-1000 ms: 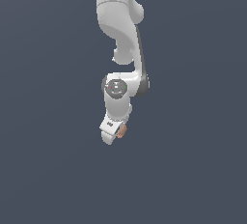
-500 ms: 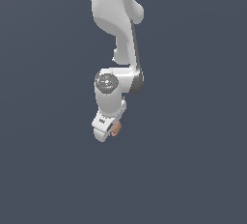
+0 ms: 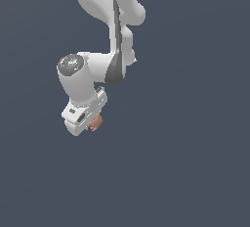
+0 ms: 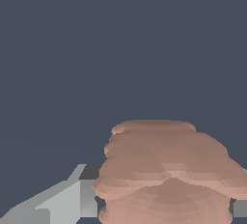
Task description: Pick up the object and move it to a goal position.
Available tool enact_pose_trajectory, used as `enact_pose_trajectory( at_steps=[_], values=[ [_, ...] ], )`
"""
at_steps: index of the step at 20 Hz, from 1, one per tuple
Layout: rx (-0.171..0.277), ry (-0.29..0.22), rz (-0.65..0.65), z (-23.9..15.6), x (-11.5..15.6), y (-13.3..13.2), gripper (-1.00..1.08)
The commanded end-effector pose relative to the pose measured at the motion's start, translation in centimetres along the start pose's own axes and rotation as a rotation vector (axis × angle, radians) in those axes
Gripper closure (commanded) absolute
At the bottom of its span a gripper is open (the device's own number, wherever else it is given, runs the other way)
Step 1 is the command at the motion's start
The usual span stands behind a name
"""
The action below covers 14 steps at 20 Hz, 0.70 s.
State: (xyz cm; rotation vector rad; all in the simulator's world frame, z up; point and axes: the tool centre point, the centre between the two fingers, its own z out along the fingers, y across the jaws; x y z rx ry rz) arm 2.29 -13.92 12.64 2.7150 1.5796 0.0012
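Observation:
The object (image 3: 96,122) is a small lumpy brownish-orange lump. In the exterior view it sits at the tip of my white gripper (image 3: 93,124), mostly hidden behind the gripper head. In the wrist view the object (image 4: 166,175) fills the near field between my grey fingers (image 4: 58,201), which press on it from both sides. The gripper is shut on the object and holds it above the dark grey floor. No goal marker shows in either view.
The white arm (image 3: 110,20) reaches down from the top of the exterior view. A plain dark grey surface (image 3: 195,172) lies all around.
The arm has swung toward the exterior view's left, carrying the object with it. The gripper has stayed shut on the object.

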Motion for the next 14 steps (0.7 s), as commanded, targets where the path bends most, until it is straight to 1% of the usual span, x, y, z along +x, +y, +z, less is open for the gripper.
enact_pose_trajectory(
  at_steps=[1, 4, 7, 10, 14],
  values=[
    [0.001, 0.000, -0.001, -1.5, -1.9, 0.9, 1.08],
    [0.001, 0.000, -0.001, -2.8, -3.5, 1.8, 1.08],
    [0.001, 0.000, -0.001, -3.7, -4.5, 2.4, 1.08],
    [0.001, 0.000, -0.001, -4.0, -4.9, 2.7, 1.08],
    [0.001, 0.000, -0.001, -3.8, -4.7, 2.7, 1.08]
  ],
)
